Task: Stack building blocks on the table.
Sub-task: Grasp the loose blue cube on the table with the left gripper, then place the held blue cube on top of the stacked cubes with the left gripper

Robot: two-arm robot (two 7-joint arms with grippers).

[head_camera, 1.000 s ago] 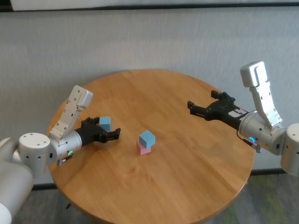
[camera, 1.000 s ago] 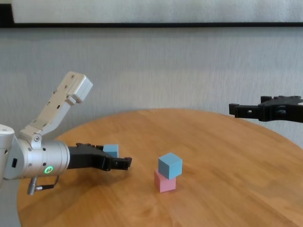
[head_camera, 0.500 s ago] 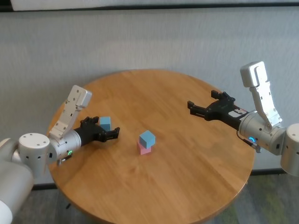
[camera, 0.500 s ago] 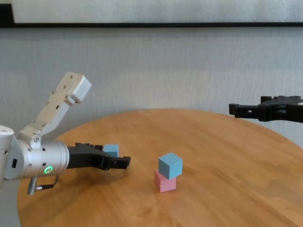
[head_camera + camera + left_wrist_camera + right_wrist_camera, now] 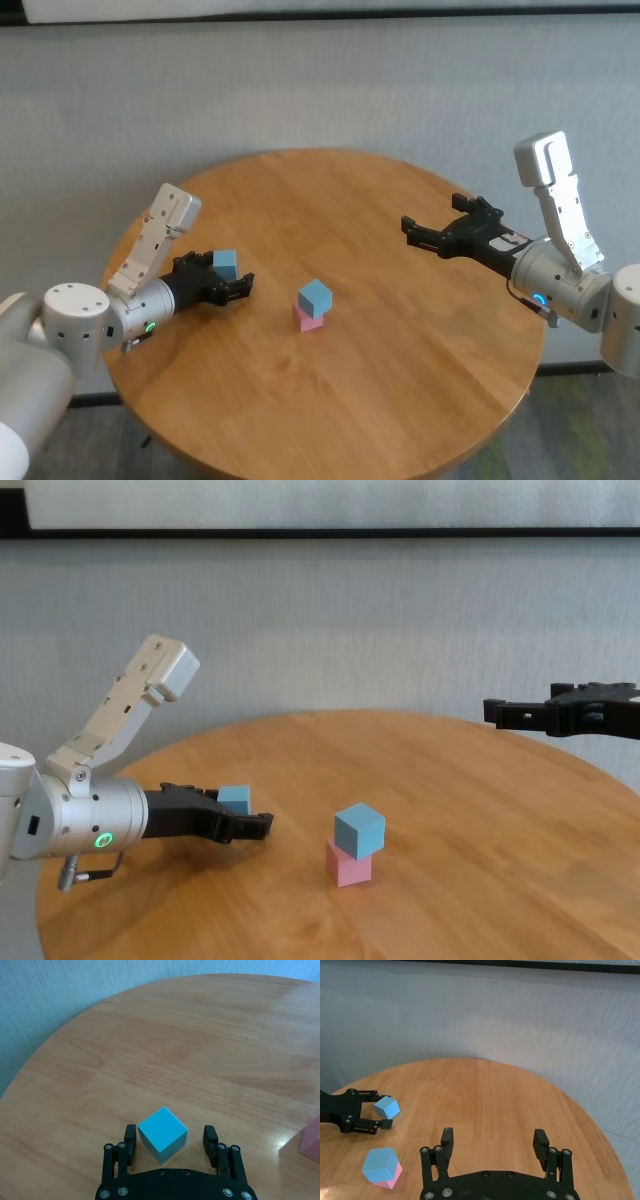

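Left gripper (image 5: 170, 1141) low over the table (image 5: 400, 380) on the robot's left side, its fingers (image 5: 209, 1137) standing one on each side of the loose blue block (image 5: 162, 1133) with a visible gap only on the right, so the block is straddled but not yet clamped and sits flat on the wood. Near the table's centre, a second blue block (image 5: 314, 296) sits on the pink block (image 5: 309, 319), turned slightly askew from it. Right gripper (image 5: 494, 1144) hangs spread and empty above the table's right side, well apart from the work. Principal risks, as judged from this arrangement: the loose block lies rotated relative to the fingers, so closing may meet a corner before a face, twisting the cube or squeezing it out forward; the block also lies toward the fingertips, giving a shallow hold that could slip in the lift; placing a third cube on the already skewed pair could topple the stack
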